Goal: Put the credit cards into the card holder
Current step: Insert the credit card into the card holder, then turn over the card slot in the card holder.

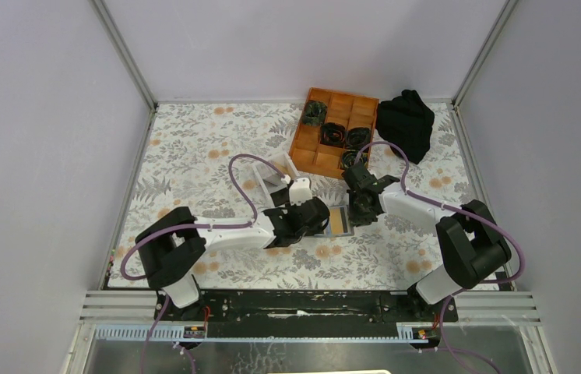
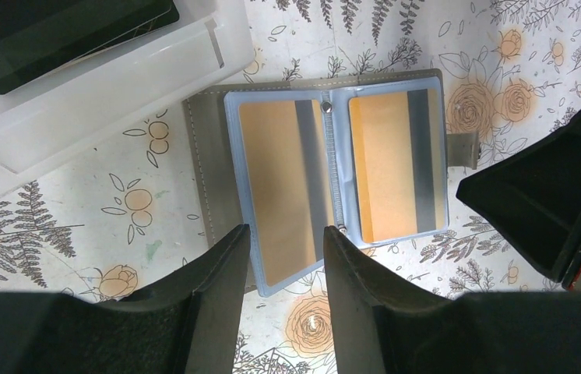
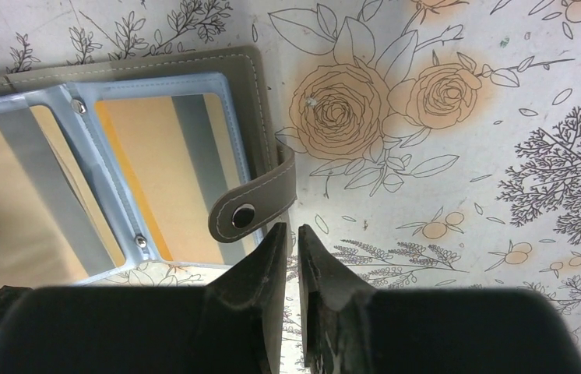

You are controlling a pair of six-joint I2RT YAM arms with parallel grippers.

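Observation:
The grey card holder (image 2: 208, 156) lies open on the flowered table, its pale blue sleeves facing up. Each sleeve holds a tan-gold credit card with a grey stripe, one on the left (image 2: 283, 187) and one on the right (image 2: 389, 167). My left gripper (image 2: 286, 251) is open, hovering astride the near edge of the left sleeve with nothing gripped. My right gripper (image 3: 291, 232) stands just beside the holder's snap strap (image 3: 252, 204), its fingers a narrow slit apart and holding nothing. In the top view both grippers, left (image 1: 320, 221) and right (image 1: 360, 210), flank the card holder (image 1: 339, 222).
A white box (image 2: 116, 86) with a dark card (image 2: 46, 35) in it sits just beyond the holder's left side. An orange gridded tray (image 1: 334, 128) with dark items and a black cloth (image 1: 406, 121) lie at the back. The right gripper's body (image 2: 552, 202) looms beside the holder.

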